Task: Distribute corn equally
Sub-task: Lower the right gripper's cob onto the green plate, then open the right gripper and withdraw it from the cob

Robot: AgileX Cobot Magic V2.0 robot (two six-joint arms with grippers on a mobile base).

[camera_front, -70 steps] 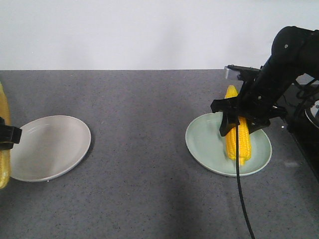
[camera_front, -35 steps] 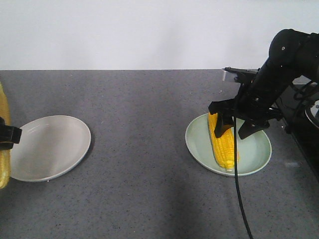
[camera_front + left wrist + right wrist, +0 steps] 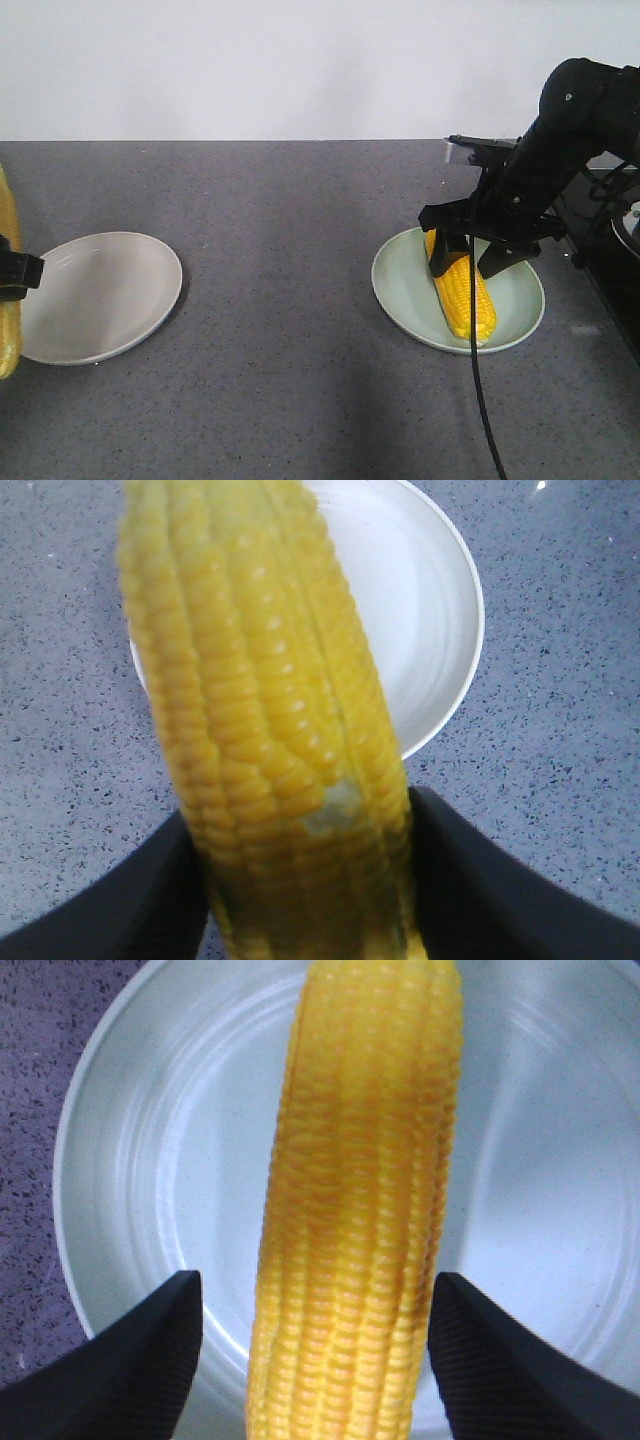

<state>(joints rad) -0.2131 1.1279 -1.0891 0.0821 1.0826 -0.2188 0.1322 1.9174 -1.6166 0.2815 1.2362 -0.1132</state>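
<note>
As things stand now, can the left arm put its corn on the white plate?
Probably yes: the left tool holds a cob right beside the white plate, whose dish is bare, with nothing between.

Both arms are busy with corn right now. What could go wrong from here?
The cob on the green plate sits between the right gripper's open fingers, so lifting away could nudge or roll it off. The left gripper holds its cob over the white plate's edge; released there, it may tip onto the table.
</note>
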